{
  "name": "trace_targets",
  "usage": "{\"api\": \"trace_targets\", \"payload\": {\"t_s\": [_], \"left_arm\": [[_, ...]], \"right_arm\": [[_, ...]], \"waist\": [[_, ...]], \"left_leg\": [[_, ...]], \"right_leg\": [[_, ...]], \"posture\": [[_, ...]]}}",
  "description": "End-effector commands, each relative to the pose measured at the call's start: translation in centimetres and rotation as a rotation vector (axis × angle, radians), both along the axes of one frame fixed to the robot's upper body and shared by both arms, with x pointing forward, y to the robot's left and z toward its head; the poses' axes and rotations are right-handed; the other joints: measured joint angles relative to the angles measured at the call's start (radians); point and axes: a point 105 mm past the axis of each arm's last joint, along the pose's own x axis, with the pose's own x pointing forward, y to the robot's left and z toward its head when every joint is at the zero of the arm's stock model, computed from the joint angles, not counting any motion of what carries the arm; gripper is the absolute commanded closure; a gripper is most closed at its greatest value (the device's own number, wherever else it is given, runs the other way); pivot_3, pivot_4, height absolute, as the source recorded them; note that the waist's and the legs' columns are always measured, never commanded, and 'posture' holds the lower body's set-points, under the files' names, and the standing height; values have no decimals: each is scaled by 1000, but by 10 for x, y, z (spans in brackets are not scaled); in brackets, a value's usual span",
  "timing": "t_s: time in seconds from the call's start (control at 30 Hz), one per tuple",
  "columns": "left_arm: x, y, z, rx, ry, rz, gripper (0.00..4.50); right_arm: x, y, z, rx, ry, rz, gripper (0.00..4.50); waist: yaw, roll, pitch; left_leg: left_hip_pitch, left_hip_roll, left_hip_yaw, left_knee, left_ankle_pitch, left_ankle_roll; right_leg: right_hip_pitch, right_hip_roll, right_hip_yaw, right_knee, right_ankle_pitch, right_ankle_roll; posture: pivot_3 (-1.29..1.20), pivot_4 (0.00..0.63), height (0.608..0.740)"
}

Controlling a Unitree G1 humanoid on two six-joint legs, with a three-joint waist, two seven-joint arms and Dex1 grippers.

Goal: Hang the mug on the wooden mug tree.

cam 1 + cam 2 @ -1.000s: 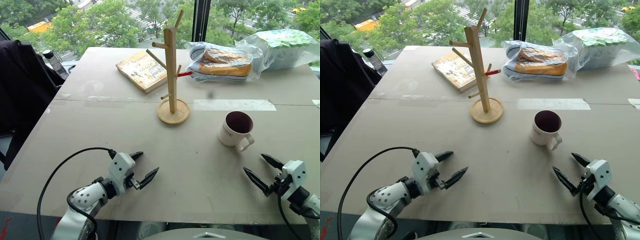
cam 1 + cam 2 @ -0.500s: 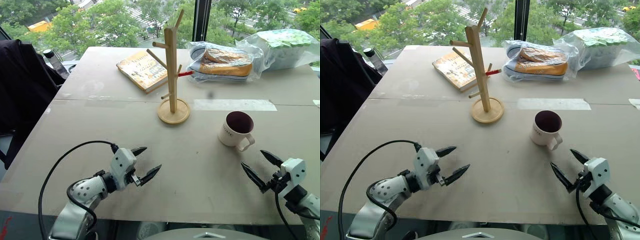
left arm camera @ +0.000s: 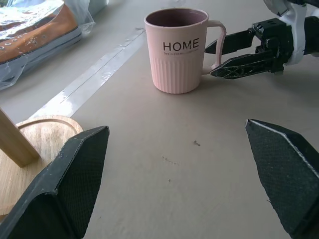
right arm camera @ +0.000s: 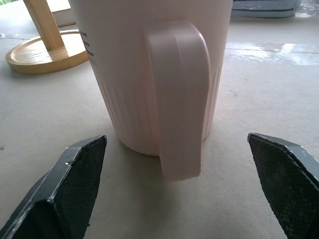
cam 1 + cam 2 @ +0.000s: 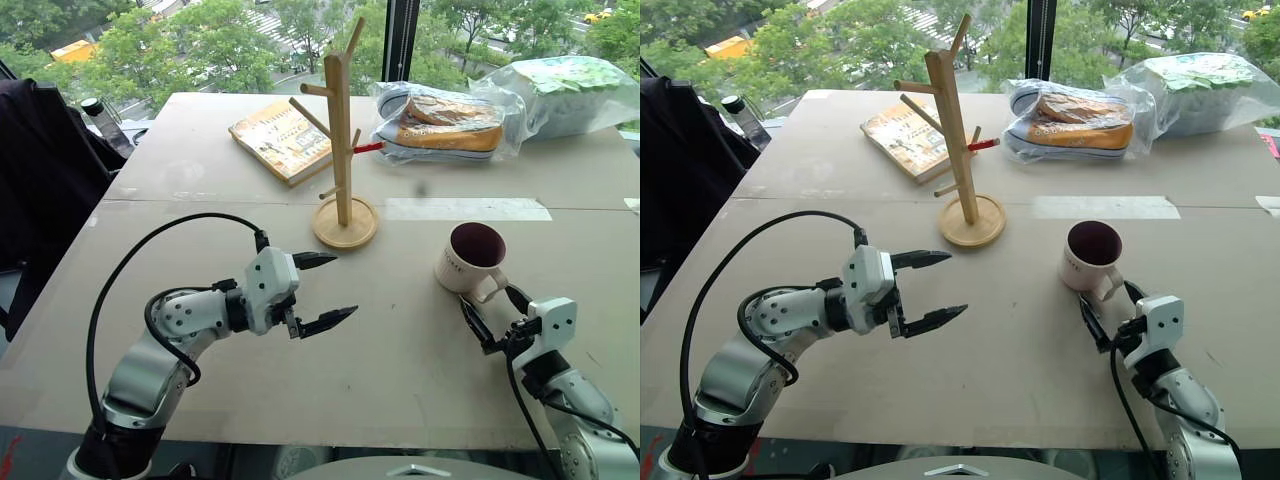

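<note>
Your mug (image 5: pixel 471 257) stands upright on the tabletop (image 5: pixel 400 350), mouth up, to the right of the wooden mug tree (image 5: pixel 342 150) and well apart from it. Its loop handle points toward you, straight at the right gripper (image 5: pixel 490 315), whose jaws stand wide open on either side of the handle without touching it. The lettering on its side faces the left gripper (image 5: pixel 320 292), which hangs above the tabletop with its jaws open too and holds nothing. The tree's post stands vertical on its round base, pegs angling upward.
</note>
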Motion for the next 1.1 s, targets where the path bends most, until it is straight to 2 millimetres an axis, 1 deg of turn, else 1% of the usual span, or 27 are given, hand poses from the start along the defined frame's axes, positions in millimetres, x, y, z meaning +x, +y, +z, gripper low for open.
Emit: {"api": "trace_targets", "payload": {"t_s": [0.03,0.07,0.3,0.33,0.77,0.87,1.1], "left_arm": [[-4,-5,12,-12,-37,-35,0],[-4,-6,13,-12,-37,-36,0],[-5,-8,14,-14,-36,-36,0],[-5,-8,14,-14,-35,-35,0],[-5,-6,13,-17,-38,-27,0],[-5,-6,13,-19,-38,-25,0],[-6,-5,12,-26,-35,-21,0]], "right_arm": [[2,0,6,-20,-32,-8,552],[2,0,5,-19,-31,-12,907],[6,-3,5,-32,-32,-25,4335],[6,-4,4,-35,-29,-25,4418],[13,-9,2,-77,-33,-47,4487],[13,-10,2,-79,-35,-48,4487],[18,-7,11,-84,-50,-38,4487]], "waist": [[0,0,0],[0,0,0],[0,0,0],[0,0,0],[-1,-1,0],[-1,-1,0],[-1,-1,0]], "left_leg": [[0,0,0,0,0,0],[0,0,0,0,0,0],[1,0,1,0,0,0],[1,0,1,0,0,0],[2,1,3,0,0,0],[2,1,3,0,0,0],[2,1,3,0,0,0]], "right_leg": [[0,0,0,0,0,0],[0,0,0,0,0,0],[0,2,1,0,0,0],[0,2,1,0,0,0],[0,3,3,1,0,1],[0,3,3,1,1,3],[0,3,4,1,2,4]], "posture": [[0,150,740],[0,150,740],[0,150,740],[0,150,740],[0,150,740],[0,150,740],[0,150,740]]}}
